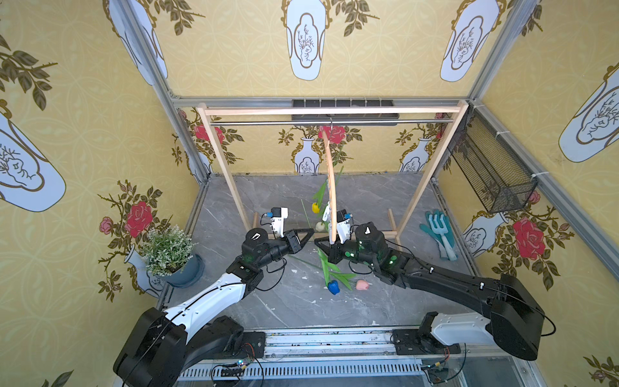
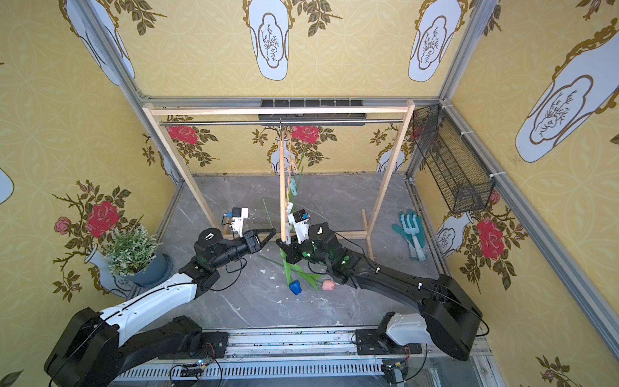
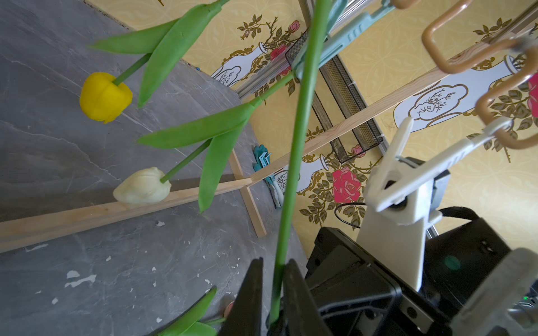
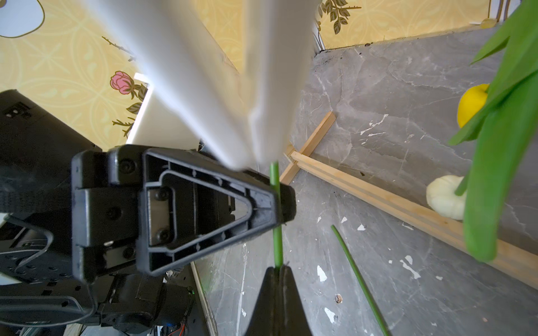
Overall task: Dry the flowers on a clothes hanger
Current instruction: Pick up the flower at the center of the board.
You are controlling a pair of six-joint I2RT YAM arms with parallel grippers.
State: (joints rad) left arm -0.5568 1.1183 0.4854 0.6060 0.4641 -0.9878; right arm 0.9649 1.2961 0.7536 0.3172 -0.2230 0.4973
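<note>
**Tulip three going to clip**

Right pincer (image 4: pixel 278 267) clamped on green stem (image 3: pixel 294 163). Left pincer (image 3: pixel 272 263) closed on same stem, toward white clothespin (image 3: pixel 407 174). Blue tulip (image 1: pixel 333 287) below both. Pink tulip (image 1: pixel 362 284) on table (image 1: pixel 268 301) near right pincer. Next, I'd say: seat stem in that pin. Beyond: yellow tulip (image 3: pixel 104 97), white tulip (image 3: pixel 142 186) hang from clothes hanger (image 1: pixel 331 187).

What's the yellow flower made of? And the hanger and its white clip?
Yellow tulip: probably soft foam or rubbery plastic; it looks matte, with lumpy moulded petals. Hanger: pale wood, smooth, and unpainted by its look. White clothespin: hard plastic, matte, with moulded ridges.
</note>
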